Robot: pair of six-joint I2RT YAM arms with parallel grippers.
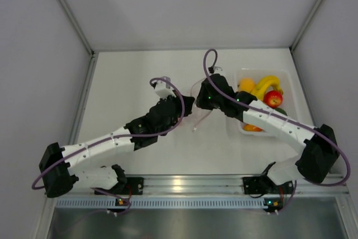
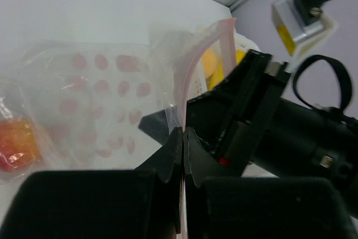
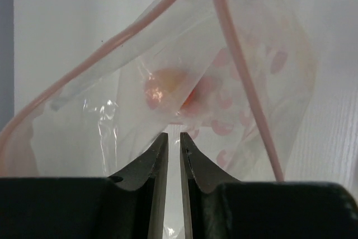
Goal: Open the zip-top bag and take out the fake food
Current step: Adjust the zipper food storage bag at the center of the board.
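Observation:
The zip-top bag (image 2: pixel 100 99) is clear with pink spots and a pink zip strip (image 2: pixel 193 65). It hangs between my two grippers at mid-table (image 1: pixel 197 117). My left gripper (image 2: pixel 183 132) is shut on one side of the bag's mouth at the strip. My right gripper (image 3: pixel 174 138) is nearly closed, pinching clear plastic of the other side. The mouth gapes open, its strip (image 3: pixel 240 71) in a loop. One orange-red fake fruit (image 3: pixel 173 88) lies inside the bag and also shows in the left wrist view (image 2: pixel 17 144). In the top view the grippers (image 1: pixel 187 104) (image 1: pixel 202 100) almost touch.
A rigid clear tray (image 1: pixel 240 130) stands at the right and holds a yellow banana (image 1: pixel 265 85), a red apple (image 1: pixel 273 98) and an orange (image 1: pixel 246 85). My right arm crosses over it. Grey walls bound the table at left, right and back.

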